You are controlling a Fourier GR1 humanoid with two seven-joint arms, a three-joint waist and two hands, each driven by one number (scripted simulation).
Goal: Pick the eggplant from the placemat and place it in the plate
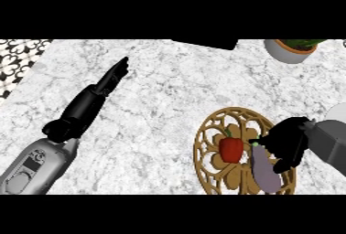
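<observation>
The counter (169, 105) is one wide marble top, and it carries all the things. On it, at the right, lies one round wooden placemat (206, 153) with an openwork flower pattern. At the far right edge a pale curved shape shows, which is perhaps the plate (338, 112); I cannot tell for sure, because most of it is cut off. One white plant pot (289, 51) stands at the far edge.

There are two robot hands. The left robot hand (101, 89) lies well apart from the placemat, its fingers straight and relaxed, and it holds nothing. The right robot hand (287, 139) is over the right side of the placemat, and its fingers curl down at the top end of the eggplant (265, 170). Whether they already close around it, I cannot tell.

On the placemat are two vegetables: one purple eggplant, lying at the right side, and one red pepper (231, 150) near the middle.

In my judgement the task is at its beginning: the eggplant rests on the placemat, so the grasp, the lift and the placing in the plate are left.
</observation>
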